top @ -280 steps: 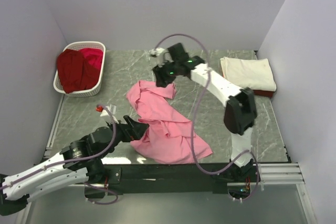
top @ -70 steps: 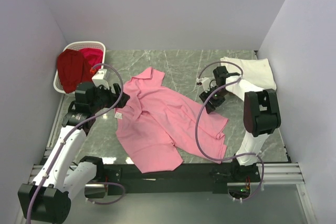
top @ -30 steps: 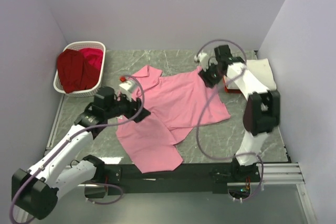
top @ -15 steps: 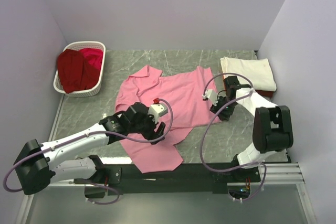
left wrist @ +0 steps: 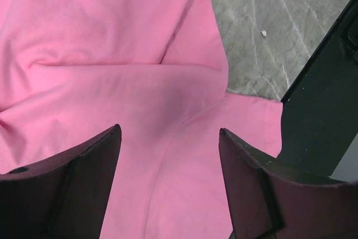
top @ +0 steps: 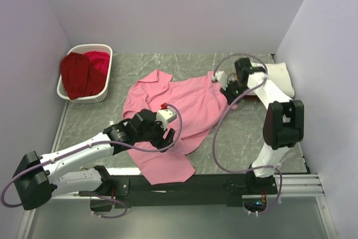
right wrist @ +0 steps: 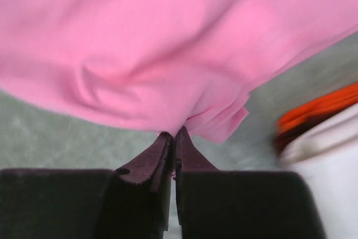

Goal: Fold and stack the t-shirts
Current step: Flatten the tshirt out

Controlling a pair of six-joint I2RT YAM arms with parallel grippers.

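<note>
Spread wide at left gripper (left wrist: 168, 132), with pink t-shirt (left wrist: 112, 65) flat beneath and between; clenched at right gripper (right wrist: 173, 137) on its edge.

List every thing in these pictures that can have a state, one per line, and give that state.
pink t-shirt: partly spread, layers overlapping, not yet folded
left gripper: open over the pink cloth, holding nothing
right gripper: shut on the pink t-shirt's edge
basket: upright, holding shirts
dark red and crimson t-shirts: crumpled in the basket
cream-white t-shirt: folded, topmost
orange-red t-shirt: under the cream-white one
</note>
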